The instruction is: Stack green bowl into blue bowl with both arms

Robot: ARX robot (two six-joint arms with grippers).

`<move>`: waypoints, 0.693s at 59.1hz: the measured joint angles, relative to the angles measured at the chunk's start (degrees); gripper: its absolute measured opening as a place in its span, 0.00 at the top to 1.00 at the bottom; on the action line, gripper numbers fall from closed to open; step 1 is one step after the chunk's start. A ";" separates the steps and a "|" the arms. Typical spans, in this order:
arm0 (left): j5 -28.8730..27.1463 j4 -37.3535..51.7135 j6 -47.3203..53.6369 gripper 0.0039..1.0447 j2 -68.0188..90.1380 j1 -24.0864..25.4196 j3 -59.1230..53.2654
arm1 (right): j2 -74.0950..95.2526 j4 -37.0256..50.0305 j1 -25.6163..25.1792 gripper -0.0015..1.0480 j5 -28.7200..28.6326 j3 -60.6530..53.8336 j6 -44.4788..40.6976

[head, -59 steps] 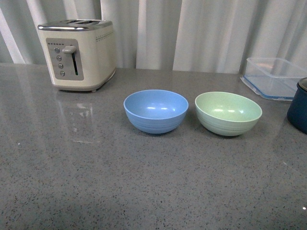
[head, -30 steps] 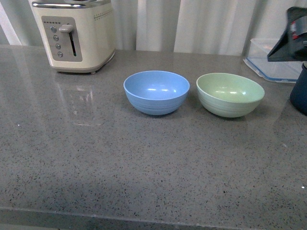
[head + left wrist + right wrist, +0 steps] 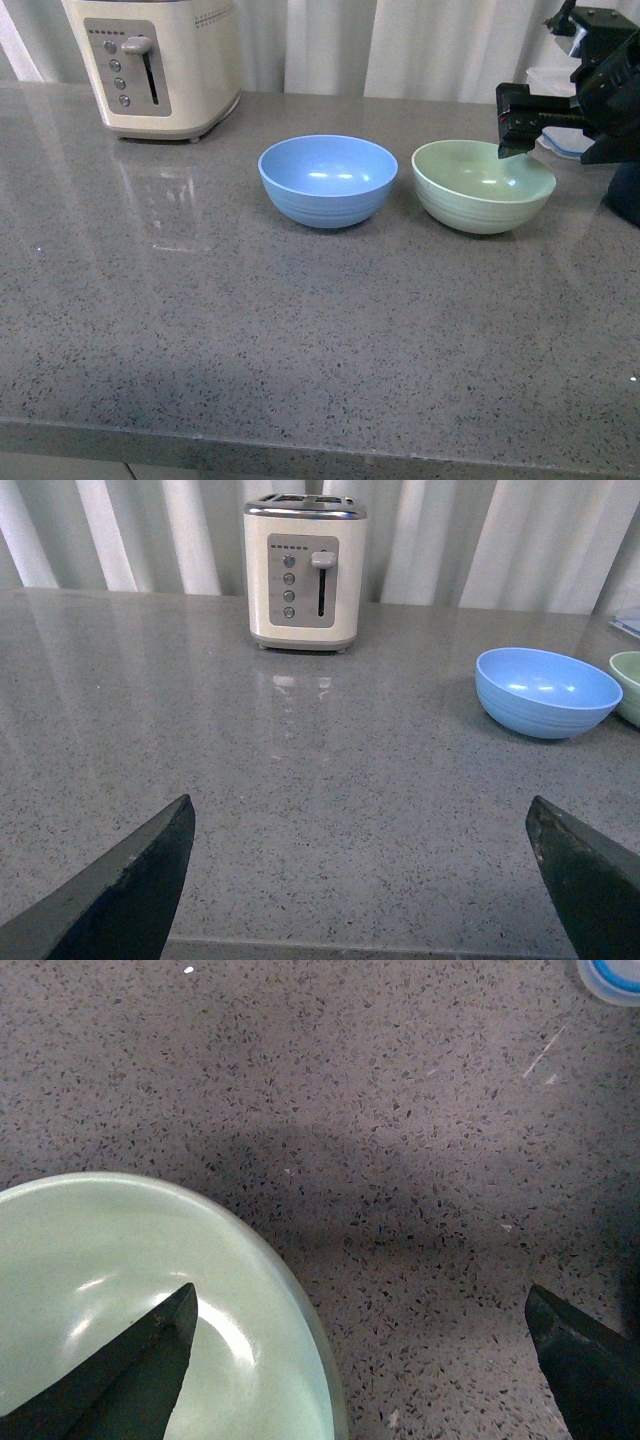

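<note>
The jaws of our right gripper [image 3: 365,1365] stand spread wide and hold nothing. One finger [image 3: 120,1375] hangs over the inside of the green bowl [image 3: 483,186], the other over bare counter [image 3: 250,330] just outside it, with the bowl's rim between them. The jaws of our left gripper [image 3: 360,880] are spread as well and empty, above open counter well away from both bowls.

The counter is grey speckled stone, glossy enough to mirror the cream toaster [image 3: 155,65] that stands at its far left. Pale curtains [image 3: 420,45] close off the room behind. The blue bowl [image 3: 328,180] sits upright near the middle, and the green bowl sits upright just beside it on the right, the two close but apart. A clear container [image 3: 561,148] and a dark pot [image 3: 628,195] show at the far right, partly hidden by our right arm [image 3: 605,95].

Half a second ago that arm only showed at the upper right edge, above the container. Now it reaches to the green bowl's far rim. A full second ago no arm showed at all. Our view has also dipped lower, so more of the counter's near edge appears. The bowls keep their places beside each other.
</note>
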 joint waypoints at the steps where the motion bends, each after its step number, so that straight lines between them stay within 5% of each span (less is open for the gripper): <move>1: 0.00 0.00 0.00 0.06 0.00 0.00 0.00 | 0.42 -0.20 0.00 0.10 0.11 0.44 0.17; 15: -0.02 0.00 0.00 0.06 0.00 0.00 0.00 | 2.84 -2.38 0.24 0.15 1.07 3.10 1.86; 41: 0.00 0.00 0.00 0.06 0.00 0.00 0.00 | 5.03 -6.05 1.03 0.84 1.25 6.14 2.69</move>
